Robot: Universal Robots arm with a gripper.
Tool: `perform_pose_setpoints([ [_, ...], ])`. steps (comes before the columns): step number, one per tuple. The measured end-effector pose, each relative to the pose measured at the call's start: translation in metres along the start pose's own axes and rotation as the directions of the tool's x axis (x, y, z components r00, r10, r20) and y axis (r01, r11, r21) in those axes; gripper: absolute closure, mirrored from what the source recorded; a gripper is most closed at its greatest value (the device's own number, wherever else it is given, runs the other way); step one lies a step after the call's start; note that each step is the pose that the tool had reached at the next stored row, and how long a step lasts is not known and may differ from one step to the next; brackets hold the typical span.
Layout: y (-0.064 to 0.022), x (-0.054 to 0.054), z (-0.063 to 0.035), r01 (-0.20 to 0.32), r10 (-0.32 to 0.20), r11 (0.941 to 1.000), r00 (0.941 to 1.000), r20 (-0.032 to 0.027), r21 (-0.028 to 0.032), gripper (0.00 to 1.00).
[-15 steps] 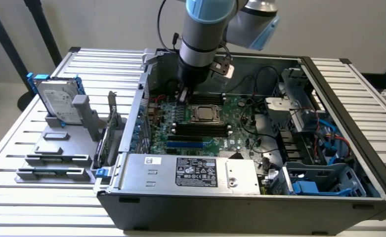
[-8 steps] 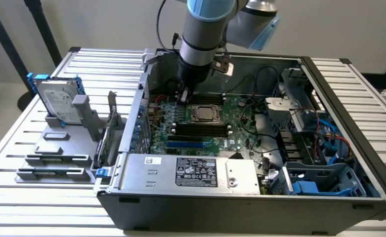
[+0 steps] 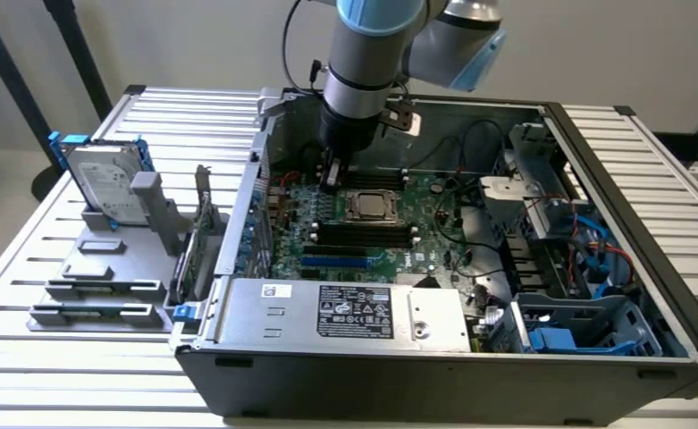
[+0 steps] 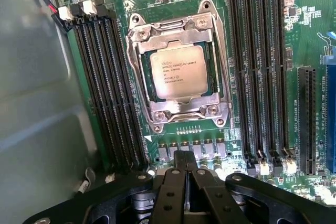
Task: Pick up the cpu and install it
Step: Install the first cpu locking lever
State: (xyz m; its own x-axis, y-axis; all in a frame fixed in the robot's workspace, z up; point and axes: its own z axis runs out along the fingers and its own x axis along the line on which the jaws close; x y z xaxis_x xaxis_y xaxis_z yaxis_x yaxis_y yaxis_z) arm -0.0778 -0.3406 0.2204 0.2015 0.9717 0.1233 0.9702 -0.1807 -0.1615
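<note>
The arm reaches down into the open computer case (image 3: pixel 634 357), and its gripper (image 3: pixel 333 170) hangs just above the green motherboard (image 3: pixel 426 228), a little toward the exterior view's left of the socket. In the wrist view the gripper (image 4: pixel 184 169) has its two black fingers (image 4: pixel 177 182) pressed together with nothing between them, so it is clenched and empty.

The cpu (image 3: pixel 370 206) is already sitting in its socket in the middle of the board, apart from the gripper. Up close the cpu (image 4: pixel 177 71) lies flat, dull silver top up, with the metal retention frame (image 4: pixel 181 109) around its edges; the print on it is too fine to read. Black memory slots (image 4: pixel 105 87) run along either side of the socket.

The arm's own body hides the board behind it, and the far corner of the case is in shadow.

Outside the case, toward the exterior view's left, a hard drive (image 3: pixel 108 183) with blue rails stands upright in grey holder blocks (image 3: pixel 101 286) on the slatted table (image 3: pixel 51 357)
</note>
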Motion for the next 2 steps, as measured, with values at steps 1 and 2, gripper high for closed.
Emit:
perform_pose_setpoints([
  [1, 0.0, 0.0, 0.0, 0.0, 0.0, 1.0, 1.0, 0.0, 0.0, 0.89],
  [2, 0.0, 0.0, 0.0, 0.0, 0.0, 1.0, 1.0, 0.0, 0.0, 0.89],
])
